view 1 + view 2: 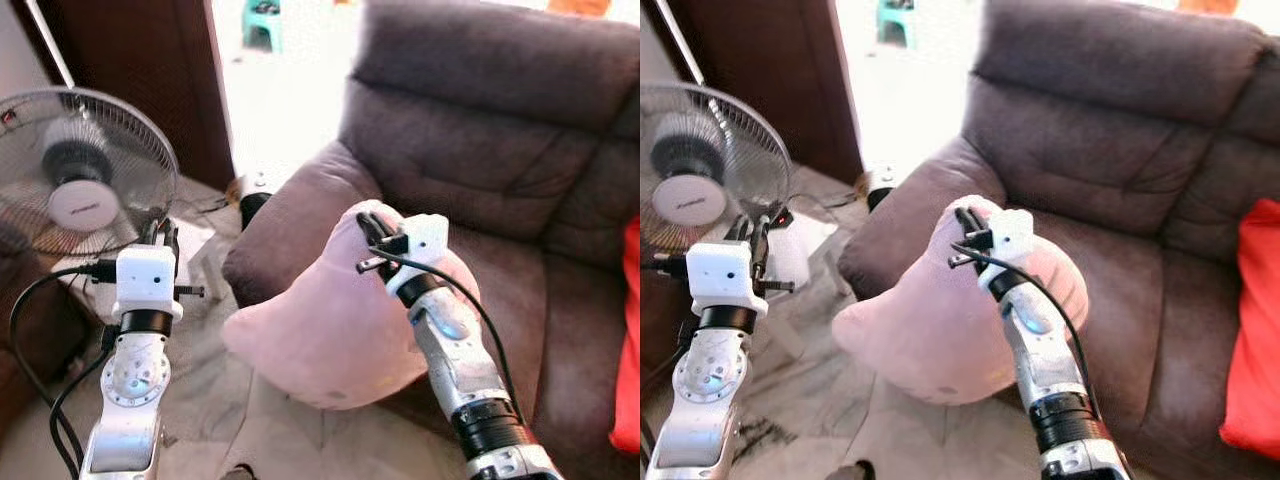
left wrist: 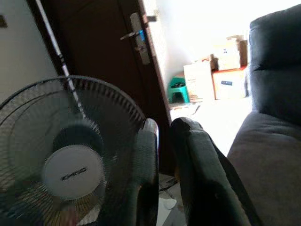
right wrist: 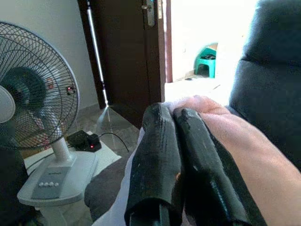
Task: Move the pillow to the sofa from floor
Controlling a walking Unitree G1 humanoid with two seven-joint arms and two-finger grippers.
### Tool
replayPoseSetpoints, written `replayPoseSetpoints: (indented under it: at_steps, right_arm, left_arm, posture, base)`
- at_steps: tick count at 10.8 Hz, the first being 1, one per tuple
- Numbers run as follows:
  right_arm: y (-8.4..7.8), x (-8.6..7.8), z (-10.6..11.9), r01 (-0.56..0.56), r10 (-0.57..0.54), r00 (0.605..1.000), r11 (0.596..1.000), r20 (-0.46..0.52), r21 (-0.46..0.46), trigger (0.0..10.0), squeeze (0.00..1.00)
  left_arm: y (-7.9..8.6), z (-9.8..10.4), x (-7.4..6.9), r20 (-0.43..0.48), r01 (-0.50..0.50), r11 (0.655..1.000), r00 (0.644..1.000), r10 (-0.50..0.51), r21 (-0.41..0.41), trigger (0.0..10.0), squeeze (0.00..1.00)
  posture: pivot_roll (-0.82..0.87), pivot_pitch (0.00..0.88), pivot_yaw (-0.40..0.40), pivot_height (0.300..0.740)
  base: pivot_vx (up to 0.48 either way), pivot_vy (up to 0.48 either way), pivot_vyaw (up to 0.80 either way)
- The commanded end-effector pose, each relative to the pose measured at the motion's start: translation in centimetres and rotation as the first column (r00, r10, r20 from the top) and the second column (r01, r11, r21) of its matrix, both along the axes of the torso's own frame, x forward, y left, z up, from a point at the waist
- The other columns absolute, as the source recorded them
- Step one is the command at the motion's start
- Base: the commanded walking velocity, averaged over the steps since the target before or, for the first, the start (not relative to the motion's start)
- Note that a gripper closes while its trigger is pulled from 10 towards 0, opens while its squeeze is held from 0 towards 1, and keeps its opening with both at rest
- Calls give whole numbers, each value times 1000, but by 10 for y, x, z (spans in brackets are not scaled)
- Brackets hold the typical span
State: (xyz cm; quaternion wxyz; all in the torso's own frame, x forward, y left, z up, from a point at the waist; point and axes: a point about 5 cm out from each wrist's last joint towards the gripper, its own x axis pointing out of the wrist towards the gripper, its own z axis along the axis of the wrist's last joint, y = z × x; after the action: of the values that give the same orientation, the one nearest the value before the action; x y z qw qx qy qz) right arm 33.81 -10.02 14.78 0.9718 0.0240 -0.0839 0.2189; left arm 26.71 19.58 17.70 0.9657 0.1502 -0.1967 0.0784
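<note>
1. Pillow (image 1: 330,330): a pale pink cushion at the lower centre of the left eye view, lifted off the floor (image 1: 200,380) and hanging in front of the sofa's near armrest. Its upper edge is pinched by the right gripper (image 1: 372,235); its lower bulge hangs free over the tiles.
2. Right gripper: in the right wrist view the two black fingers (image 3: 157,155) are closed almost together on a fold of the pink fabric, so the hold is on a thin ridge of the cushion and not on its body.
3. Left gripper (image 1: 165,238): raised at the left of the frame, in front of the standing fan (image 1: 80,170). Its fingers stand narrowly parted with a slim gap between them and hold nothing.
4. Sofa (image 1: 500,170): dark brown, in the upper right of the frame; a red cushion (image 1: 628,340) lies at its far right edge. The seat between the armrest and that red cushion looks free.
5. Step in hand, as I judge it: the carry. The pick-up is done, the placing is not.
6. Next move calls for bringing the pillow up over the armrest and rightward above the seat, then parting the right fingers. The thin pinch could slip if the arm swings fast.
</note>
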Motion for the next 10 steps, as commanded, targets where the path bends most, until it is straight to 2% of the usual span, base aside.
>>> replayPoseSetpoints:
  at_steps: [1,10]
  right_arm:
    - [5,1,26,-20,17,994,999,109,25,10000,0]
    - [5,2,29,-25,25,992,1000,122,0,10000,0]
  left_arm:
    - [-2,0,1,0,17,1000,1000,-17,-3,10000,0]
    - [-1,1,1,8,6,1000,1000,-6,-5,10000,0]
  posture:
    - [113,106,-15,740]
    - [114,116,-25,740]
  base:
    - [285,0,0]
    - [292,0,0]
